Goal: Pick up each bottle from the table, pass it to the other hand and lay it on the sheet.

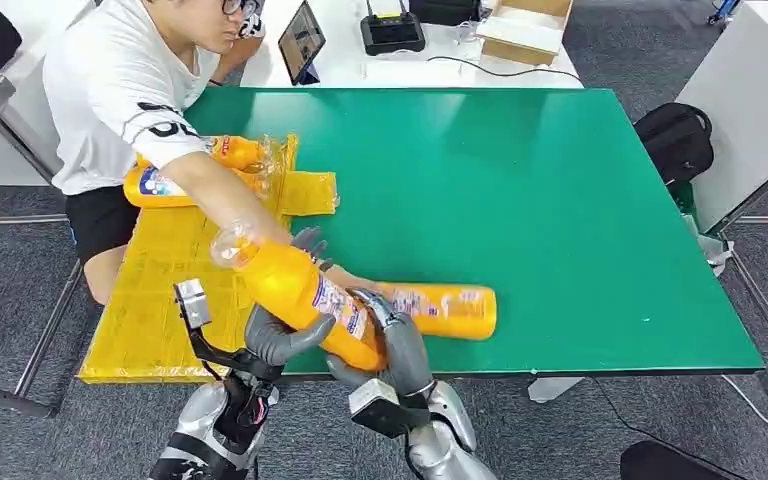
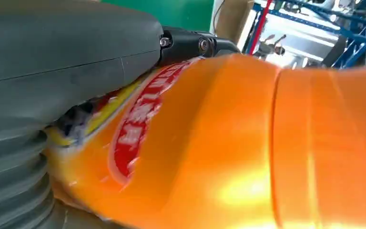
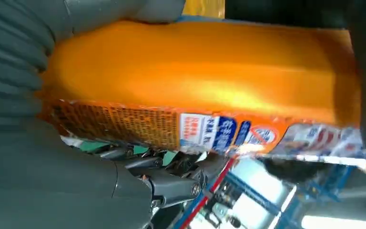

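Both hands, left hand [image 1: 282,335] and right hand [image 1: 397,345], grip one orange bottle [image 1: 305,293] together.

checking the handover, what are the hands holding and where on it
Both hold one orange bottle: the left hand grips its middle, the right hand its lower labelled end.

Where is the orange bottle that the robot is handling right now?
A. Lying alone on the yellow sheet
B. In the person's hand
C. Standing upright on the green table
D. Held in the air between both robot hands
D: the head view shows the orange bottle tilted above the table edge, with the left hand and the right hand both gripping it.
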Controlling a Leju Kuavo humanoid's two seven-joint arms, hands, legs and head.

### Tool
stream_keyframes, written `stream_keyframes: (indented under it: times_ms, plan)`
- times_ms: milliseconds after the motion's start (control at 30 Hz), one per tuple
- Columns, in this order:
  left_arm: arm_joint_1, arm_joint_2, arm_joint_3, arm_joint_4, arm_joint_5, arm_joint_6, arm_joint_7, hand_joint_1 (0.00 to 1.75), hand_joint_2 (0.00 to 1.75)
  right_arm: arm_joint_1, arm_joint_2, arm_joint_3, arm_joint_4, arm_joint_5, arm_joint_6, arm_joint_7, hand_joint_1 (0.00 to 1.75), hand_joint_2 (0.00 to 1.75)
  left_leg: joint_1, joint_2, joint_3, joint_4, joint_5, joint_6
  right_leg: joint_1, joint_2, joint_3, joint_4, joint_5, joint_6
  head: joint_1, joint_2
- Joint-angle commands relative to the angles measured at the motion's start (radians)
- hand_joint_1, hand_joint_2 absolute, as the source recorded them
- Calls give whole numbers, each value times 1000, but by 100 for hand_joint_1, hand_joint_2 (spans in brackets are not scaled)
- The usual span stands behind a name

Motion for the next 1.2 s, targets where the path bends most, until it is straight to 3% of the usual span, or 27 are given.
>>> stream_keyframes:
  times_ms: [33, 467, 500, 533, 1200]
  plan:
    - [-30, 25, -36, 45, 10, -5, 9, 0, 175, -56, 11, 135, 241, 18, 48, 5, 175, 175, 0, 1, 6, -2, -2, 1, 1, 0, 5, -2, -1, -3, -1, 0]
    - [-29, 27, -39, 40, -8, -1, 1, 0, 175, -55, 10, 130, 237, 6, 58, 10, 175, 175, 0, -1, 3, -1, -1, 1, 1, -2, 3, -1, -1, -2, 0, 0]
    - [-29, 25, -36, 40, -20, 6, -5, 26, 175, -54, 10, 127, 233, 1, 60, 10, 175, 175, 0, -1, 4, -1, -1, 1, 1, -2, 3, -1, -1, -2, 0, 0]
    - [-28, 23, -34, 40, -22, 9, -5, 175, 175, -53, 9, 125, 229, -2, 59, 11, 175, 175, 0, -1, 2, -1, 0, 1, 1, -2, 2, -1, -1, -2, 0, 0]
    - [-41, 25, -26, 36, -64, 35, -11, 175, 175, -57, -2, 102, 204, 3, 24, 28, 175, 175, 0, -1, 2, 0, 0, 1, 1, -2, 1, -1, -1, -2, 0, 0]
